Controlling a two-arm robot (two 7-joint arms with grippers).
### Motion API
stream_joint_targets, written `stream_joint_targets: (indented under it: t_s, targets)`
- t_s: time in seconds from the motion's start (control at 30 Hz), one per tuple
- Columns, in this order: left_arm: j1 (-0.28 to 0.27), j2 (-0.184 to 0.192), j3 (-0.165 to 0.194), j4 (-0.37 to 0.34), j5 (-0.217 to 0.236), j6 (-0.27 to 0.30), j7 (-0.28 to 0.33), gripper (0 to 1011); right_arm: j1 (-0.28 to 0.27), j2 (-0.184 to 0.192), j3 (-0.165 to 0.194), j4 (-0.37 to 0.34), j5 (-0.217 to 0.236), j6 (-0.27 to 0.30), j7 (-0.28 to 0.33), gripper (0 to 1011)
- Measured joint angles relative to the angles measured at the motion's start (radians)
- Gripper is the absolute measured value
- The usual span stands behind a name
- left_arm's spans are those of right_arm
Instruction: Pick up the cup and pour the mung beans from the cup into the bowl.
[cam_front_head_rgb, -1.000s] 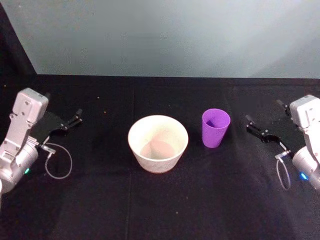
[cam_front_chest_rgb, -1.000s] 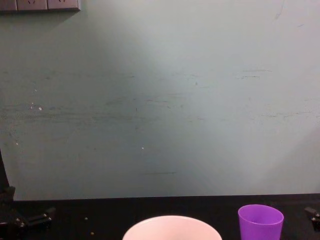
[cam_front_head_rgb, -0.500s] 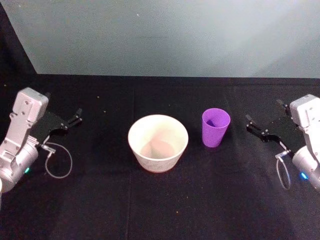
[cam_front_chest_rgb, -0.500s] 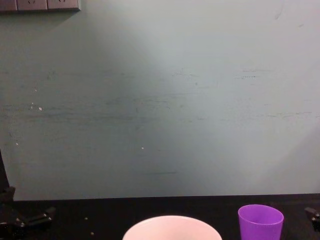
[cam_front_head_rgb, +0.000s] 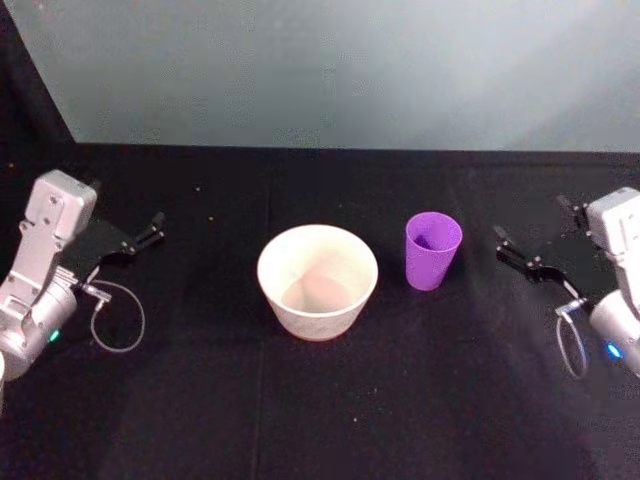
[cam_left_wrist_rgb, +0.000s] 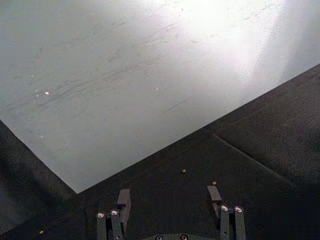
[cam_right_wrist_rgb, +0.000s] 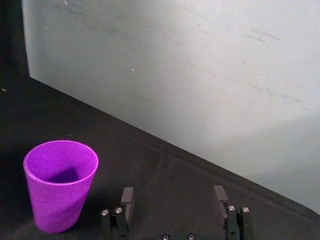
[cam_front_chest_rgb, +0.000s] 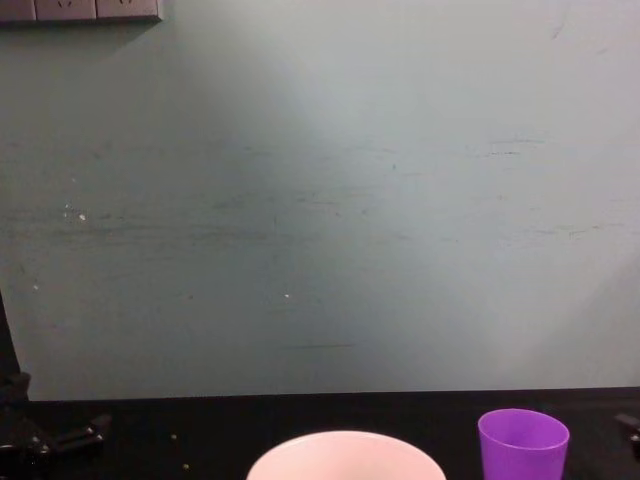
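Almost nothing is changing over the last second: the bowl (cam_front_head_rgb: 318, 282) and the cup (cam_front_head_rgb: 433, 250) are keeping their places, and both arms are only drifting slightly out at the sides; so the task is still sitting at its very start, with the grasp not yet begun. The cup is standing upright on the black tabletop (cam_front_head_rgb: 320, 420) just to the right of the bowl, not touching it; the right pincer (cam_right_wrist_rgb: 173, 199) is waiting farther right of the bowl, beyond the cup and apart from it, its fingers spread and holding nothing; the left pincer (cam_left_wrist_rgb: 169, 196) is idling well to the left of the bowl, likewise spread and empty. Counting: one cup, one bowl, two pincers; the bowl is looking empty; whether the mung beans are lying inside the cup I cannot tell, since its depth is showing only shadow; two tiny pale specks (cam_left_wrist_rgb: 183, 171) are lying on the tabletop before the left pincer.
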Motion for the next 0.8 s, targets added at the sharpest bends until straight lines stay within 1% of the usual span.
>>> stream_joint_targets:
  t_s: [0.07,0.1,0.13,0.17,0.2,0.23,0.33,0.37,0.4,0.43,0.57,0.6,0.67,0.7,0.77,0.8]
  targets:
    - [0.000,0.000,0.000,0.000,0.000,0.000,0.000,1000,-0.028,0.014,0.018,-0.018,0.009,-0.024,0.010,1002]
    - [0.000,0.000,0.000,0.000,0.000,0.000,0.000,1000,-0.051,0.025,0.031,-0.033,0.014,-0.040,0.016,1002]
    - [0.000,0.000,0.000,0.000,0.000,0.000,0.000,1000,-0.051,0.025,0.031,-0.033,0.014,-0.040,0.016,1002]
    - [0.000,0.000,0.000,0.000,0.000,0.000,0.000,1000,-0.074,0.036,0.044,-0.048,0.023,-0.060,0.023,1002]
    - [0.000,0.000,0.000,0.000,0.000,0.000,0.000,1000,-0.074,0.036,0.044,-0.048,0.023,-0.060,0.023,1002]
    - [0.000,0.000,0.000,0.000,0.000,0.000,0.000,1000,-0.112,0.051,0.067,-0.065,0.049,-0.098,0.043,1002]
    - [0.000,0.000,0.000,0.000,0.000,0.000,0.000,1000,-0.139,0.061,0.085,-0.071,0.084,-0.141,0.076,1002]
    - [0.000,0.000,0.000,0.000,0.000,0.000,0.000,1000,-0.154,0.064,0.093,-0.068,0.117,-0.175,0.116,1002]
    - [0.000,0.000,0.000,0.000,0.000,0.000,0.000,1000,-0.158,0.065,0.095,-0.064,0.135,-0.192,0.140,1002]
    - [0.000,0.000,0.000,0.000,0.000,0.000,0.000,1000,-0.162,0.064,0.094,-0.052,0.169,-0.216,0.187,1002]
    - [0.000,0.000,0.000,0.000,0.000,0.000,0.000,1000,-0.155,0.054,0.083,-0.018,0.228,-0.233,0.283,1002]
    - [0.000,0.000,0.000,0.000,0.000,0.000,0.000,1000,-0.145,0.043,0.075,0.000,0.249,-0.233,0.322,1000]
    - [0.000,0.000,0.000,0.000,0.000,0.000,0.000,1000,-0.132,0.032,0.066,0.020,0.263,-0.228,0.353,1000]
    - [0.000,0.000,0.000,0.000,0.000,0.000,0.000,1000,-0.119,0.018,0.056,0.037,0.271,-0.221,0.378,1000]
    - [0.000,0.000,0.000,0.000,0.000,0.000,0.000,1000,-0.106,0.006,0.048,0.054,0.273,-0.213,0.396,1000]
    - [0.000,0.000,0.000,0.000,0.000,0.000,0.000,1000,-0.092,-0.007,0.040,0.066,0.273,-0.206,0.409,1000]
